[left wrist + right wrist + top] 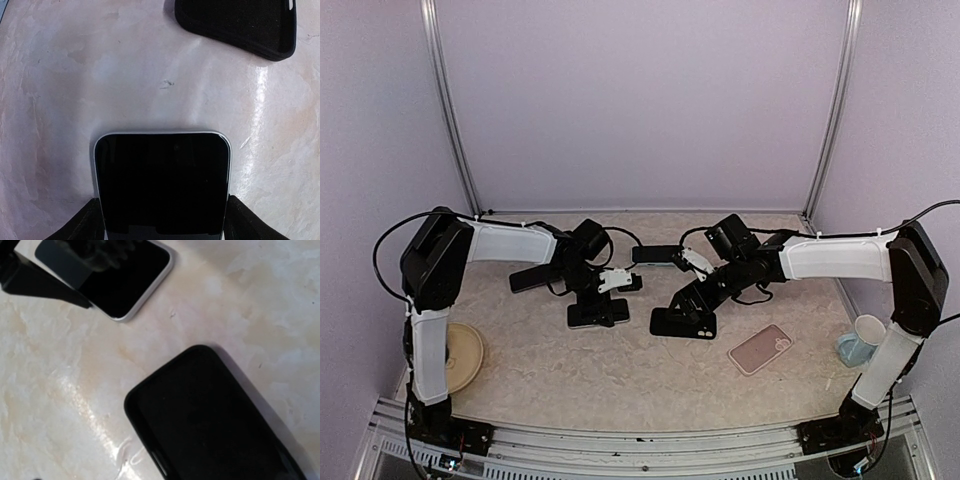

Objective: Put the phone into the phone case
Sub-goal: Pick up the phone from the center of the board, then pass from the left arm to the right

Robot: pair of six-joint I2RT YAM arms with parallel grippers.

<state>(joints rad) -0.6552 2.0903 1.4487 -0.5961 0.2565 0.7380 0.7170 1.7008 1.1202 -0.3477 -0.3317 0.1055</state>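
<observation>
From above, nothing is seated yet. The flat, silvery-rimmed, black-screened phone (600, 318) lies face up on the mottled beige table (620, 385), a little left of its middle. The matte black rubbery phone case (682, 325) lies a little right of the middle, near the phone but apart from it. Your left hand (596, 304) stands down over the phone, and your right hand (686, 308) stands low over the phone case. By my reading, lifting, aligning and pressing in are all left to do.

In the left wrist view, the phone lies flat on the table with its middle part between the two black fingers (80, 225), one at each long edge. They sit right against the rim, but you cannot tell whether they are squeezing it or only bracketing it. A corner of the phone case shows at the top right, clear of the phone.

In the right wrist view, the phone case lies just below the camera, apparently open side up and empty, with the phone off toward the top left. The right hand's fingers are out of frame, spread fully wide and holding nothing.
</observation>
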